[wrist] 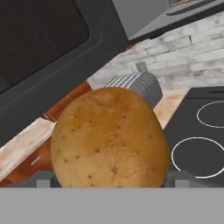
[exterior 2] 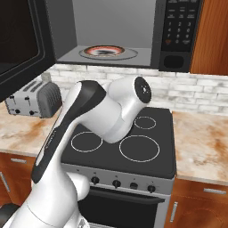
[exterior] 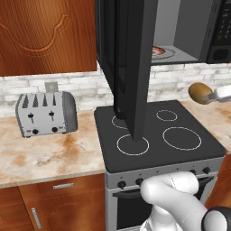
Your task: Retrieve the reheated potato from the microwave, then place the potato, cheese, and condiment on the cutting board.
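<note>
A: The microwave [exterior 2: 111, 31] is hanging open above the stove [exterior: 158, 135]; its black door [exterior: 131, 67] is jutting out over the burners, and swinging the arm wide is risking a knock against that glossy slab.

B: Agreed; the end effector [exterior: 212, 94] is holding the potato [exterior: 200, 93] up in the air at the stove; the jaws are standing wide, clamped on it.

A: The potato is looking rounded and speckled, golden-brown; a smooth lump like that is liable to roll loose if the grip is easing.

B: The plate [exterior 2: 107, 52] is sitting empty inside; the ribbed metal toaster [exterior: 46, 113] is standing far left.
</note>
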Controlling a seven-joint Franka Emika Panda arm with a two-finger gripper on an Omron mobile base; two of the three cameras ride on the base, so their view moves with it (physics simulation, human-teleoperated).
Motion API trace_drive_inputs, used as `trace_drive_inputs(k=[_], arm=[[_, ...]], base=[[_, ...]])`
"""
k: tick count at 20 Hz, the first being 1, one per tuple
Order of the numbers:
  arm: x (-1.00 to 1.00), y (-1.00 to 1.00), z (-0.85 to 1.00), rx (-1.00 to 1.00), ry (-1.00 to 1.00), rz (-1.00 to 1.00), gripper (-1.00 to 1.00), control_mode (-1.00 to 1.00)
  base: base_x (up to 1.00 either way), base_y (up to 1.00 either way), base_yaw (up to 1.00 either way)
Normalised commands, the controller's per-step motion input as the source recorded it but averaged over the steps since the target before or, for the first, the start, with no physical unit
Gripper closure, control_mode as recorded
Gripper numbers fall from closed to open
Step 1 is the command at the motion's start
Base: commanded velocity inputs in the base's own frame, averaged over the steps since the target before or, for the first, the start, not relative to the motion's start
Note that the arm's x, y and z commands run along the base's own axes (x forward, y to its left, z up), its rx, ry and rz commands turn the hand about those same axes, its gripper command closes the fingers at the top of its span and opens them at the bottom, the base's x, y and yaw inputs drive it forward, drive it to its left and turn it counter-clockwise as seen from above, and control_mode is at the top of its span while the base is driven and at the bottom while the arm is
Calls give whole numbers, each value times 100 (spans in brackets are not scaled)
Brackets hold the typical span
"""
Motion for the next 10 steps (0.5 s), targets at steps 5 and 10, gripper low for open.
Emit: trace_drive_inputs(k=[5, 10], arm=[[33, 5, -40, 3, 0, 1, 100, -100], [43, 0, -29, 1, 0, 3, 100, -100]], base=[[0, 0, 0], [0, 0, 0]])
